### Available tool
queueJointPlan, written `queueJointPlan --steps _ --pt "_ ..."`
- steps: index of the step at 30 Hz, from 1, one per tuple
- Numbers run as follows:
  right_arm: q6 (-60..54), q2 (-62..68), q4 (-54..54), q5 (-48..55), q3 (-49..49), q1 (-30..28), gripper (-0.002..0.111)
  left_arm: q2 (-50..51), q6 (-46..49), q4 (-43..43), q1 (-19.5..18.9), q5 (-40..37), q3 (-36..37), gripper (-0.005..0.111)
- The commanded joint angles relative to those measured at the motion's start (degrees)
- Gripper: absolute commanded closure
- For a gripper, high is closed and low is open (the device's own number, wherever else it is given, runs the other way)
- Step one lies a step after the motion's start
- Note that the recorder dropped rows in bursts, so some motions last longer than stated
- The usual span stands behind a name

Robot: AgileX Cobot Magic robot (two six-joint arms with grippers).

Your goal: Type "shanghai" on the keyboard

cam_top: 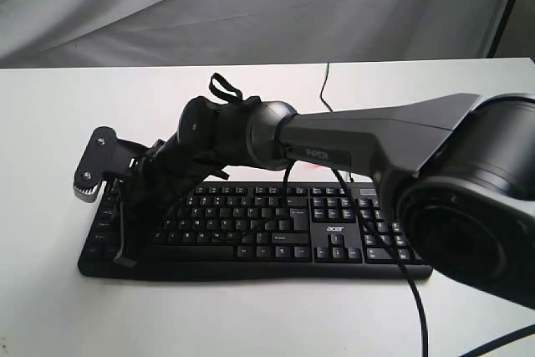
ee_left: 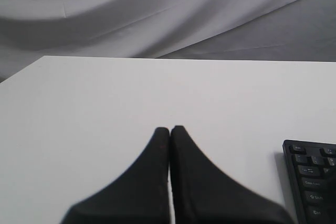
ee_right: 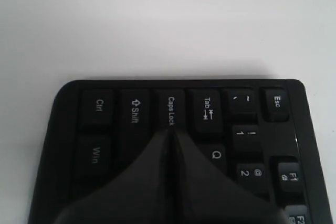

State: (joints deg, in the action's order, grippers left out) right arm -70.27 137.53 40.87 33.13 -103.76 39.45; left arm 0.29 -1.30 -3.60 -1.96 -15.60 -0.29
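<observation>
The black keyboard (cam_top: pixel 276 223) with white legends and an acer logo (cam_top: pixel 334 229) lies across the white table (cam_top: pixel 251 323). My right arm reaches over it to its left end. The right gripper (cam_top: pixel 125 257) is shut and points down at the leftmost keys. In the right wrist view its closed tips (ee_right: pixel 172 130) sit at the edge of the Caps Lock key (ee_right: pixel 171 109), beside Q (ee_right: pixel 216 155); the keys beneath the fingers are hidden. My left gripper (ee_left: pixel 170 128) is shut, empty, above bare table, with a keyboard corner (ee_left: pixel 314 182) off to one side. It does not show in the exterior view.
A thin black cable (cam_top: pixel 324 89) runs from the keyboard's back edge toward the far side of the table. Grey cloth (cam_top: pixel 251 6) hangs behind the table. A black stand leg (cam_top: pixel 505 6) is at the back right.
</observation>
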Motion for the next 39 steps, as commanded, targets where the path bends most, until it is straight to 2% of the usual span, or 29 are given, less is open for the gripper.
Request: queueJointPlan --steps 1,18,39 --pt "-0.31 -0.13 0.33 0.45 -0.37 0.12 0.108 -0.29 -0.09 0.04 0.21 0.36 0.29 0.106" --pt "-0.31 0.9 0.21 0.83 -0.37 -0.01 0.108 -0.29 -0.09 0.04 0.21 0.36 0.29 0.106" --pt "-0.19 -4.08 -1.5 2.1 -0.37 -0.13 0.108 -0.29 -0.09 0.04 0.21 0.36 0.29 0.106"
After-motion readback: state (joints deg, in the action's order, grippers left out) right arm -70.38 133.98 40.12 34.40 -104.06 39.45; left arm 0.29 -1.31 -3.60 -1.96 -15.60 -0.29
